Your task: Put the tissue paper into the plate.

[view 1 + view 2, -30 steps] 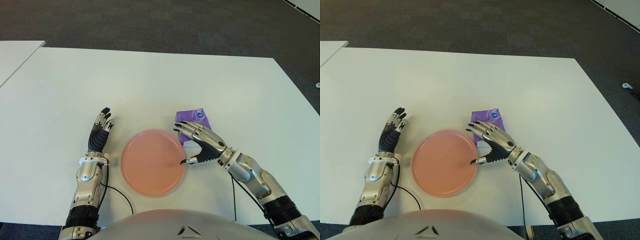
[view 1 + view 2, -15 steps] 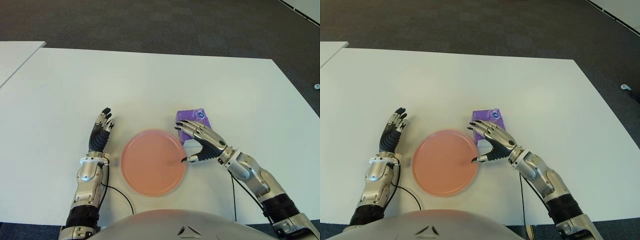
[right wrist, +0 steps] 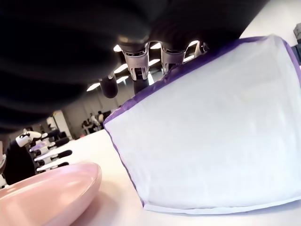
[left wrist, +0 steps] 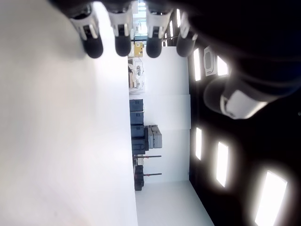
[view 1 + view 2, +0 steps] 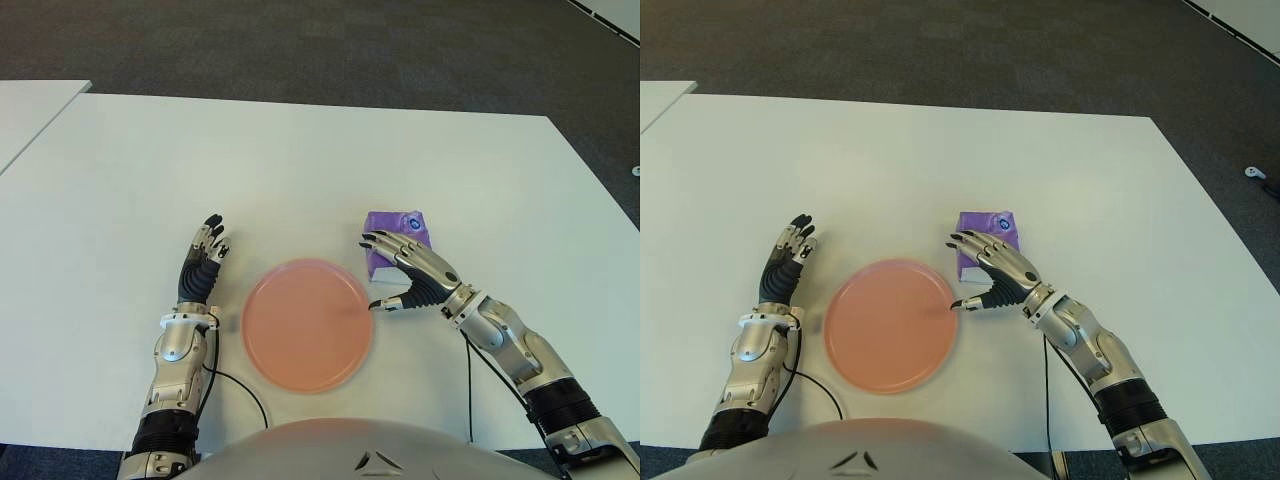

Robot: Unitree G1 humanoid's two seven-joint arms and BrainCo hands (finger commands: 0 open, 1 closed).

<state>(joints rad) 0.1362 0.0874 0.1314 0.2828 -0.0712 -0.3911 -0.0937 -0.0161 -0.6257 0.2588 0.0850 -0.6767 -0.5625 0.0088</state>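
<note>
Now my right hand point(image 5: 418, 278) has drawn back from the plate point(image 5: 307, 325), fingers spread over the tissue point(image 5: 396, 228) at centre-right on the desk point(image 5: 300, 160), not yet gripped. Left hand point(image 5: 203, 257) open, left of plate.

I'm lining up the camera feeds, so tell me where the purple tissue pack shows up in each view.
Left eye view: tissue pack right of centre, on the white table, partly under the right hand.
Right eye view: just right of centre, beyond the same hand.
Left wrist view: not in it.
Right wrist view: fills the right side, close up.
Shared landmark: the pink plate, beside the pack toward the robot's left.
</note>
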